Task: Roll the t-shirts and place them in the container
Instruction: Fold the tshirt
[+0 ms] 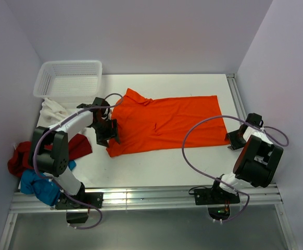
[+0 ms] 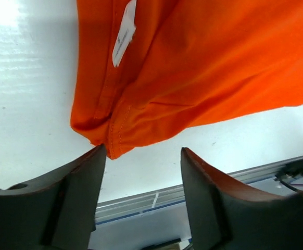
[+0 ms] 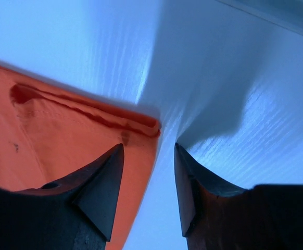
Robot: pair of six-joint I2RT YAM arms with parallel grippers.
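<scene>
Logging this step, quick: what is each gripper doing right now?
Left gripper: open, holding nothing, at a corner of the orange shirt.
Right gripper: open, holding nothing, above that shirt's edge.

Plain bright orange t-shirt (image 1: 167, 122), white label (image 2: 123, 35). Dark red t-shirt (image 1: 19, 159), blue t-shirt (image 1: 38, 186), white t-shirt (image 1: 54, 111), all plain. White mesh basket (image 1: 68, 92). White table (image 1: 193, 167).
</scene>
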